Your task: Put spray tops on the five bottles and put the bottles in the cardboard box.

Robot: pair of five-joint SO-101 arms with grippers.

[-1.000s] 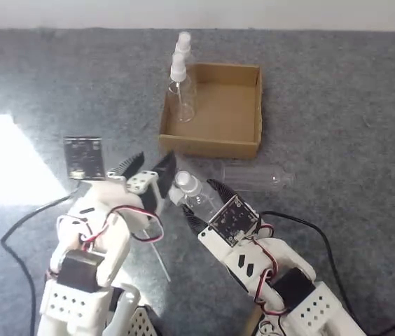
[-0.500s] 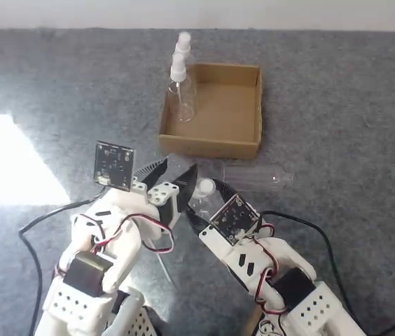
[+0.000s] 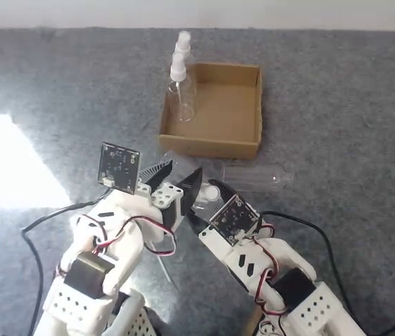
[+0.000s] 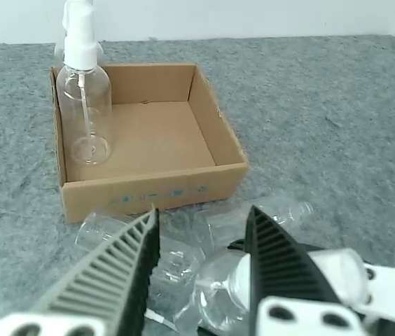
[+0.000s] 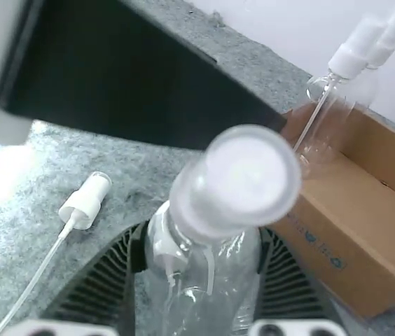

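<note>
Before the cardboard box, on the grey worktop, the left tool hung with its fingers partly open, gripping nothing. Two topped bottles stood in the box's far left corner. Just before the box's front wall, the right tool was clamped around a clear white-topped bottle. Another bottle lay beside that wall.

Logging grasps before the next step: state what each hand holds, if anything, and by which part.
The right hand grips a clear bottle by its body, below its white top. The left hand is open and holds nothing.
</note>
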